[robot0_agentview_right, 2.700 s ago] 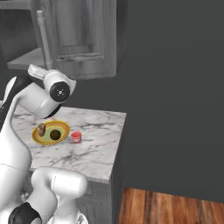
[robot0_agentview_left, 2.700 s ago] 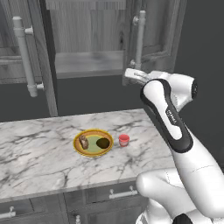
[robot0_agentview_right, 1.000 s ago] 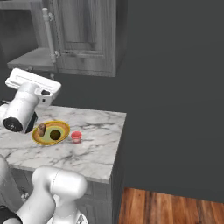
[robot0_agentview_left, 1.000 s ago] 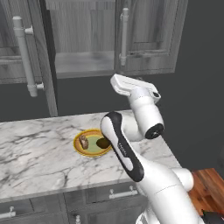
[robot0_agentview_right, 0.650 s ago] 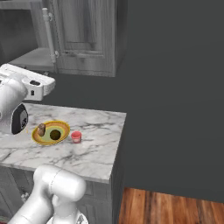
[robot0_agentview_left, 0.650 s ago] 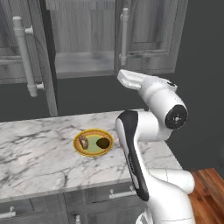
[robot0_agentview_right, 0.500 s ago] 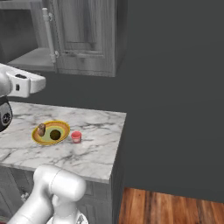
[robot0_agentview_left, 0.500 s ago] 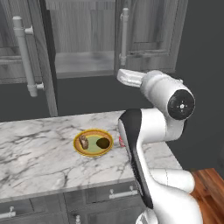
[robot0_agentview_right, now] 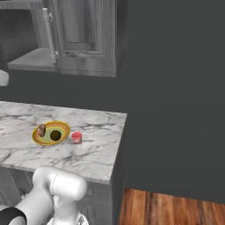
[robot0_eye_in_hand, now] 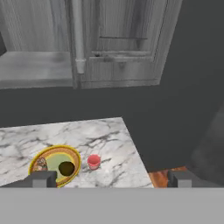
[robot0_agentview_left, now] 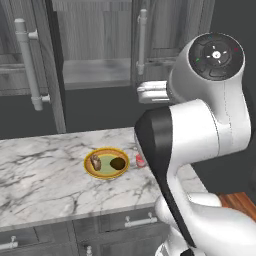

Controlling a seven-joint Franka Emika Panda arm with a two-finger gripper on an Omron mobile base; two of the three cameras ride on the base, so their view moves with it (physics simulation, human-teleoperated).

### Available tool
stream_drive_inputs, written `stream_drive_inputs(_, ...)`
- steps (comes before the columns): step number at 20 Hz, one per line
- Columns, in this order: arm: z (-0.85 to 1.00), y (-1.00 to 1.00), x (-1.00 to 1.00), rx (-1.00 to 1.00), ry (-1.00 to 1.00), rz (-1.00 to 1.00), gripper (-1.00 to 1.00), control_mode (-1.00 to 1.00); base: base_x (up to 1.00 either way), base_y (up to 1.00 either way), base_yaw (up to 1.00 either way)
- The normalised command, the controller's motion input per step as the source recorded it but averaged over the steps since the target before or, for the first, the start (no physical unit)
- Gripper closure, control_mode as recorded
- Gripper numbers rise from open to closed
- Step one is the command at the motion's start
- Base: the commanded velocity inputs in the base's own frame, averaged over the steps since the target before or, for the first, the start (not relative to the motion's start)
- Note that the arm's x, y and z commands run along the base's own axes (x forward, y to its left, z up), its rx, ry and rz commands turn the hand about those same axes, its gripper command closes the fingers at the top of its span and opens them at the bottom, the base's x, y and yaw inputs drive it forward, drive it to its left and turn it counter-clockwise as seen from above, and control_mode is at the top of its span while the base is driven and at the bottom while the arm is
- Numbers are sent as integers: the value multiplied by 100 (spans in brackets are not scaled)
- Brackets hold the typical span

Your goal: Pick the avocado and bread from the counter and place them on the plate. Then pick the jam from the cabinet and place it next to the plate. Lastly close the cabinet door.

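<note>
Hovering high with its fingertips spread wide and empty, the hand (robot0_eye_in_hand: 109, 178) looks down on the white marble tabletop (robot0_eye_in_hand: 109, 135). Far below it, the small red jam jar (robot0_eye_in_hand: 93, 161) stands just beside the yellow-rimmed round plate (robot0_eye_in_hand: 41, 158). The dark oval avocado (robot0_eye_in_hand: 66, 168) and brown bread chunk (robot0_eye_in_hand: 40, 164) rest on that plate.

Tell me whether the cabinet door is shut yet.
Not shut. The cabinet door stands swung out beside the bare grey shelf, whose inside is exposed above the counter.
</note>
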Motion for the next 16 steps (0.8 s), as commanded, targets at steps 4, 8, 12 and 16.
stream_drive_inputs(4, -52, 20, -99, -5, -12, -1, -100, -100, 0, 0, 0)
stream_drive_inputs(8, -74, 21, -93, 0, -26, -1, -100, -100, 0, 0, 0)
stream_drive_inputs(12, -66, 51, -93, -5, -10, -11, -100, -100, 0, 0, 0)
stream_drive_inputs(16, -32, 86, -34, -7, 2, -18, -100, -100, 0, 0, 0)
